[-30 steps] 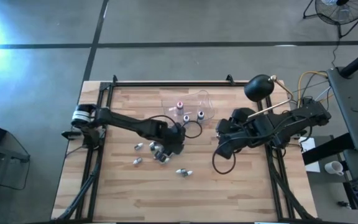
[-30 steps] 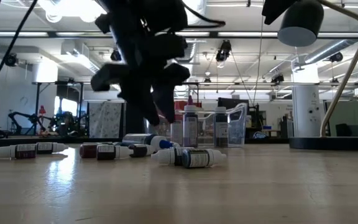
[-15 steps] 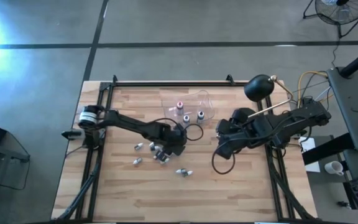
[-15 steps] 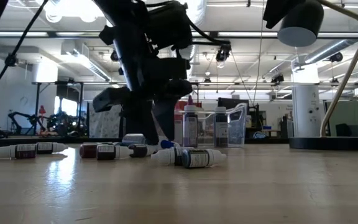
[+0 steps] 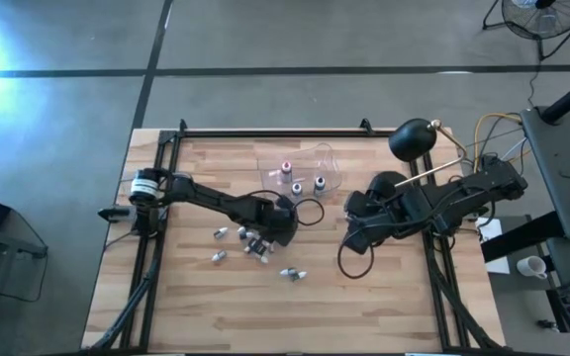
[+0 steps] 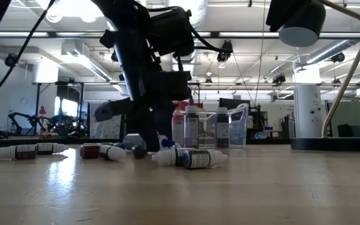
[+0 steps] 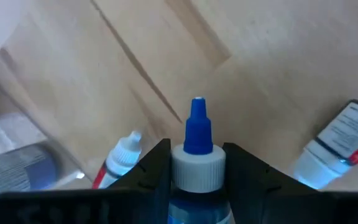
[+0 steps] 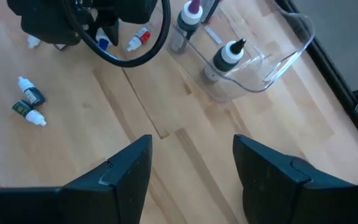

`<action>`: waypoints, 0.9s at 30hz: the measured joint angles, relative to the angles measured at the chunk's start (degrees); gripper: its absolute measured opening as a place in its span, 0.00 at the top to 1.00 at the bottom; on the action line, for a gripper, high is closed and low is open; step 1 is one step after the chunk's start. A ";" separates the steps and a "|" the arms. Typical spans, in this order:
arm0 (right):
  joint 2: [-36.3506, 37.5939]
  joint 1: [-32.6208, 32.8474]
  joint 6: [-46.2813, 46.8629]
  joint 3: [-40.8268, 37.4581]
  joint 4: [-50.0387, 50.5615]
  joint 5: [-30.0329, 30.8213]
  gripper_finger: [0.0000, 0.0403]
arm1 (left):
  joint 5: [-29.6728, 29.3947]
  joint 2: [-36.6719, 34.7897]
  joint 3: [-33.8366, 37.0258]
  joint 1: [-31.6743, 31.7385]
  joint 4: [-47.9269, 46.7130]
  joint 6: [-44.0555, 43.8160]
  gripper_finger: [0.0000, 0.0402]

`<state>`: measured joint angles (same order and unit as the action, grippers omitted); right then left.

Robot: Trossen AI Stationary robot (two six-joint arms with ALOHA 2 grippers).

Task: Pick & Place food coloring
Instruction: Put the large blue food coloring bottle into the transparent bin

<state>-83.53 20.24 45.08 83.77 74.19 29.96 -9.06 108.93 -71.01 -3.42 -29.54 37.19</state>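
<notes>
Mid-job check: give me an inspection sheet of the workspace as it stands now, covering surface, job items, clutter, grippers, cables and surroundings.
Surface: wooden table, bare planks toward the front.
Job's things: blue-tipped bottle between the left gripper's fingers; three bottles upright in the clear tub; loose bottles lying mid-table.
Clutter: black desk lamp at the right rear.
Grippers: left gripper low over the loose bottles, shut on the blue-tipped bottle; right gripper open, waiting right of the tub.
Cables: black cable loop below the right arm.
Surroundings: fan on the floor; workshop behind; no person clearly seen.
</notes>
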 joint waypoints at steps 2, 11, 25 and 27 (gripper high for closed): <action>0.00 0.01 -0.02 0.00 -0.01 0.24 0.48 | -0.18 -0.23 -0.48 0.04 -1.36 -0.83 0.76; 1.71 0.01 -0.02 0.00 -1.90 3.29 0.52 | 1.66 -9.33 -7.97 0.08 -6.84 -19.91 0.76; 6.76 0.42 0.37 0.00 -5.30 12.62 0.55 | -7.54 -35.34 9.73 8.96 30.94 -39.81 0.76; 6.93 0.42 0.39 0.00 -5.98 14.37 0.55 | -7.56 -36.63 16.06 10.64 40.58 -41.88 0.76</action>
<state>-76.60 20.67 45.47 83.77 68.21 44.33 -16.62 72.30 -54.96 7.21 11.03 -4.69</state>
